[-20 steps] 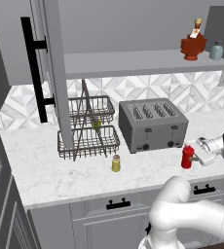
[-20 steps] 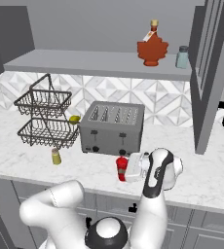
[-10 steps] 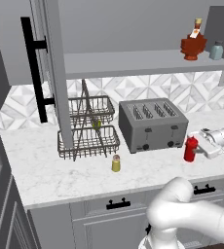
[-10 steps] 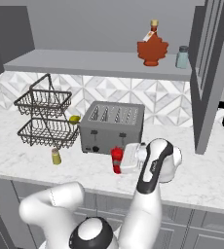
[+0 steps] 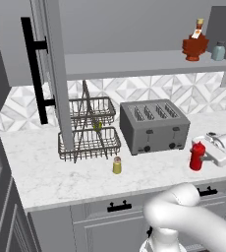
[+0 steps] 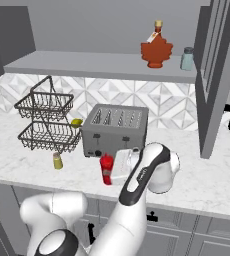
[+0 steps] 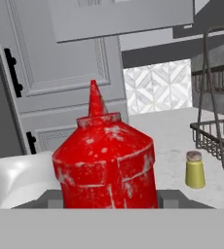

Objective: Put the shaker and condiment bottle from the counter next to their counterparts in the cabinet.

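Above the counter (image 5: 51,172), in front of the toaster, the red bottle (image 5: 197,155) hangs upright in the air with the gripper (image 5: 208,156) pinching its body from the side. Left of it, the small yellow-green shaker (image 5: 117,165) stands alone near the wire basket rack (image 5: 89,133). Up on the cabinet shelf (image 6: 87,65) sit the dark-red leaf bottle (image 6: 156,49) and the pale blue shaker (image 6: 187,58), side by side.
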Controlling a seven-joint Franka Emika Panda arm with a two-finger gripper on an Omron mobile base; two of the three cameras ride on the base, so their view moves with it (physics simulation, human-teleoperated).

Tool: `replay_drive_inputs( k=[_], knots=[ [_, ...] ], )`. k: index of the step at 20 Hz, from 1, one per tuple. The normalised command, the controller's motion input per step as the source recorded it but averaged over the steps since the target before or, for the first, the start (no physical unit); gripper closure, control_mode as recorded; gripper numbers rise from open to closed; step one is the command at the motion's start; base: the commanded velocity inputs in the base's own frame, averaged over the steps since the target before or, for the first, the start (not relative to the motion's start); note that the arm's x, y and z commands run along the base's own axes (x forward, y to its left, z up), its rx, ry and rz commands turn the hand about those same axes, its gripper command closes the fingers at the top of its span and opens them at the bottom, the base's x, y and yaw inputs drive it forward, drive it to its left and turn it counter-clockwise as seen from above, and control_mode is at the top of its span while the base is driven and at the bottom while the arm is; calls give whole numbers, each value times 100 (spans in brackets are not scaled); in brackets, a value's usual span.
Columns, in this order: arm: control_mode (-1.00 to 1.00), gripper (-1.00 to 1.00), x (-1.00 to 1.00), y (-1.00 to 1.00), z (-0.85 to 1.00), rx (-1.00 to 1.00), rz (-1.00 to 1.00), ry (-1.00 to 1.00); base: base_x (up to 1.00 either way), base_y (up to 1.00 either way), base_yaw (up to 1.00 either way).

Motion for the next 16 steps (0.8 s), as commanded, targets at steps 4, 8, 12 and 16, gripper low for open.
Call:
replay_drive_inputs(
  k=[4,8,12,16],
  knots=[
    [-100,100,-1,5,0,0,0,0,0,0,0],
    [-100,100,-13,56,4,0,0,0,0,0,0],
    [-100,100,-9,60,26,0,0,0,0,0,0],
    [-100,100,-3,6,67,0,-15,-13,0,0,0]
  ],
)
